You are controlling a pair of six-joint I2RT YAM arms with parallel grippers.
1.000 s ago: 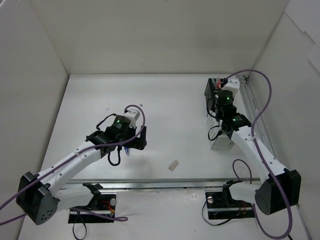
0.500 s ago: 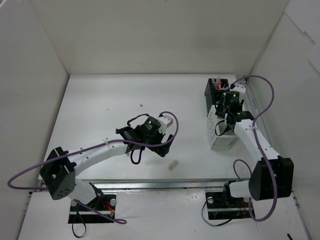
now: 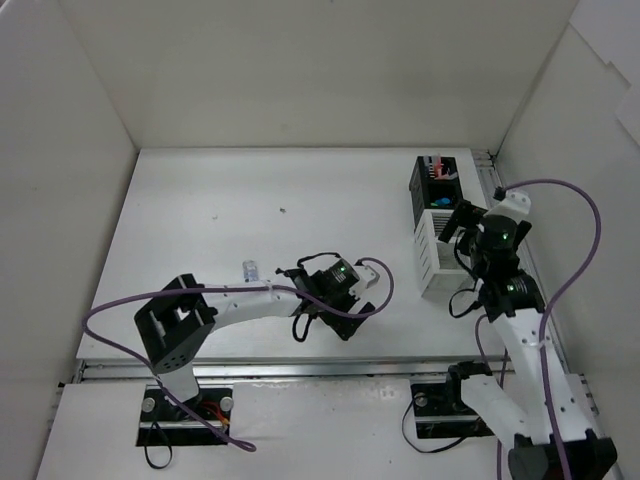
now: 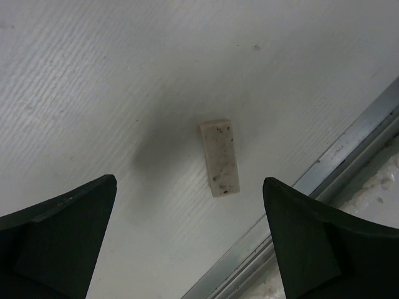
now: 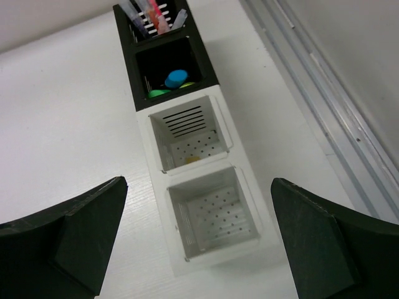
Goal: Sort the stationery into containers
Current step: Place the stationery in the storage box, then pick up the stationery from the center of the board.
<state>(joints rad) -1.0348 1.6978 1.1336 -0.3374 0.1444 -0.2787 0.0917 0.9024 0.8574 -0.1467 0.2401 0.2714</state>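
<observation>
Beige and speckled with dark flecks, a small block eraser lies flat on the table, squarely in the gap between the jaws of the left gripper. It sits a shade nearer the right-hand finger and touches neither. Those jaws stand spread wide with nothing in them. Beyond the right-hand finger a dull metal rail runs along the table edge.

The right gripper hangs over the containers, its jaws also spread wide and empty. Directly between its fingers sits the white box, smooth plastic with a dotted floor and slatted walls. The compartment closest to the jaws looks bare, and the next one out holds one small beige scrap, probably an eraser. Farther ahead of the jaws is the black box. Its nearer cell holds stubby round-capped highlighters in blue and green, and thin pens stand in the far cell.

By my reckoning most of the sorting is done. Left out are the eraser under the left jaws and a small pale-blue tube lying on the open table well behind the left gripper. The eraser is low and short, so a pinch would need the fingers right down at the tabletop.
</observation>
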